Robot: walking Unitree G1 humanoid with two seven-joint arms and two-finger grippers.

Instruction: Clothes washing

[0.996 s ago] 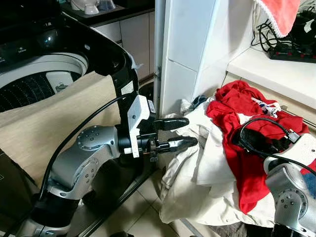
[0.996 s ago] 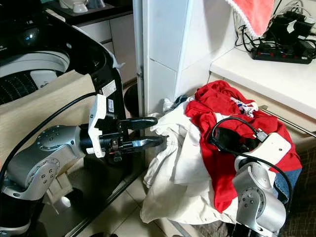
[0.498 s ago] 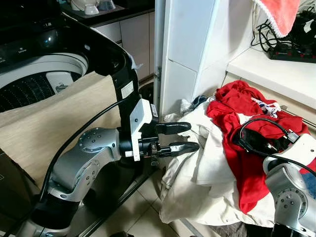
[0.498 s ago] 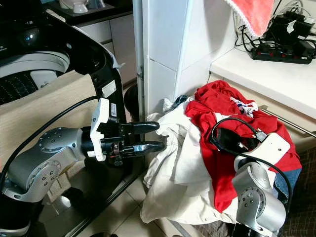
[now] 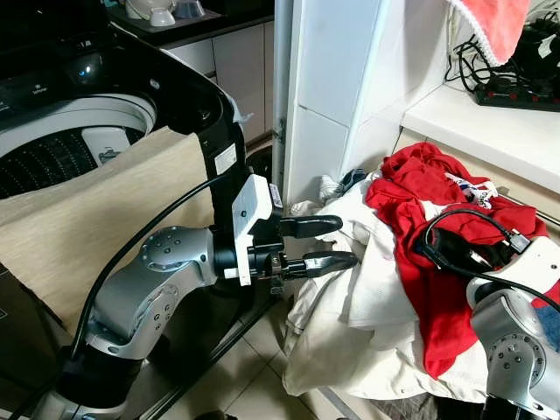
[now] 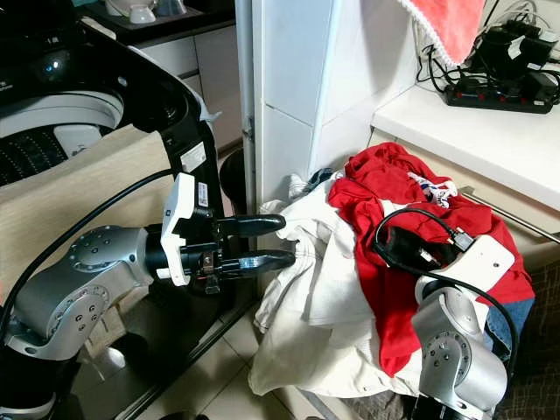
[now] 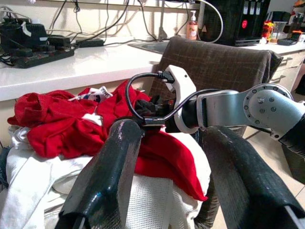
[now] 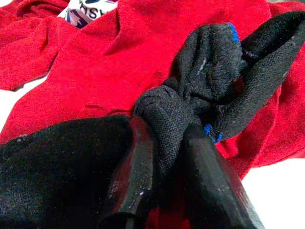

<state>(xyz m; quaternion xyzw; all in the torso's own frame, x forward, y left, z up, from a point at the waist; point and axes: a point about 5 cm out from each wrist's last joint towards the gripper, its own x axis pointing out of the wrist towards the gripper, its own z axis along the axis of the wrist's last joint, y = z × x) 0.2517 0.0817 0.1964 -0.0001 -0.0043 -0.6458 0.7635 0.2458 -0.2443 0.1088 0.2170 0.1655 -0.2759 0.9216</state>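
Observation:
A heap of laundry lies to my right, with a white garment (image 5: 350, 297) under a red garment (image 5: 437, 197). My left gripper (image 5: 344, 242) is open, its fingers level, just beside the left edge of the white garment. My right gripper (image 8: 169, 157) rests on top of the heap, shut on a knotted black cloth (image 8: 214, 71) that lies on the red garment. From the head, the black cloth (image 5: 457, 248) sits beyond my right wrist (image 5: 529, 258). The open top-loading washing machine (image 5: 61, 149) stands at my left.
A beige board stands against the machine's front. A white pillar (image 5: 341, 79) rises behind the heap. A counter (image 5: 490, 122) with a power strip (image 5: 516, 87) is at the right. The laundry rests on a brown woven chair (image 7: 214, 62). Tiled floor (image 5: 254, 376) lies below.
My left gripper has edged right and slightly lower, closer to the white garment, still open. The right arm has not moved.

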